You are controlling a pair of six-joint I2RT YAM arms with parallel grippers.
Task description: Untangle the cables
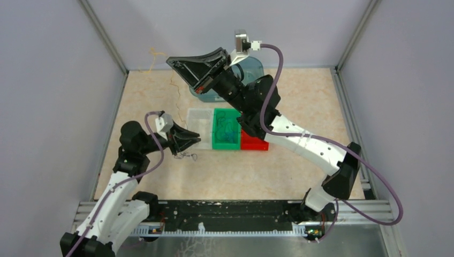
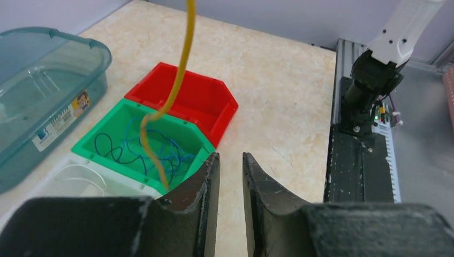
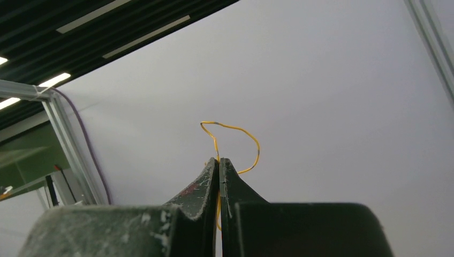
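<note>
Top external: right gripper [image 1: 172, 62] raised high over the far-left part of the table [image 1: 300, 171], arm stretched across the bins. A thin yellow cable [image 1: 156, 54] shows at its tip and trails down toward the table. Left gripper [image 1: 197, 141] hovers in mid-air, just beside the clear bin [image 1: 199, 120]; green bin [image 1: 226, 143] and red bin [image 1: 255, 144] follow in a touching row. Some thin dark strands [image 1: 188, 156] lie on the table under the left gripper; too small to identify. A teal translucent container [image 1: 254, 68] stands behind the right arm. Left wrist: left gripper [image 2: 231, 166] fingers parted by a narrow gap, nothing between them. Yellow cable [image 2: 182, 75] hangs from above, its lower end dangling in front of the green bin [image 2: 107, 120], close to the left finger; contact cannot be told. Blue cable [image 2: 126, 150] lies coiled in the green bin. Red bin [image 2: 184, 93] is beyond, the labelled teal container [image 2: 43, 91] on the left. Right wrist: right gripper [image 3: 219, 163] fingers pressed together, pinching the yellow cable [image 3: 235, 128], which loops above the tips against the grey wall [image 3: 332, 80].
</note>
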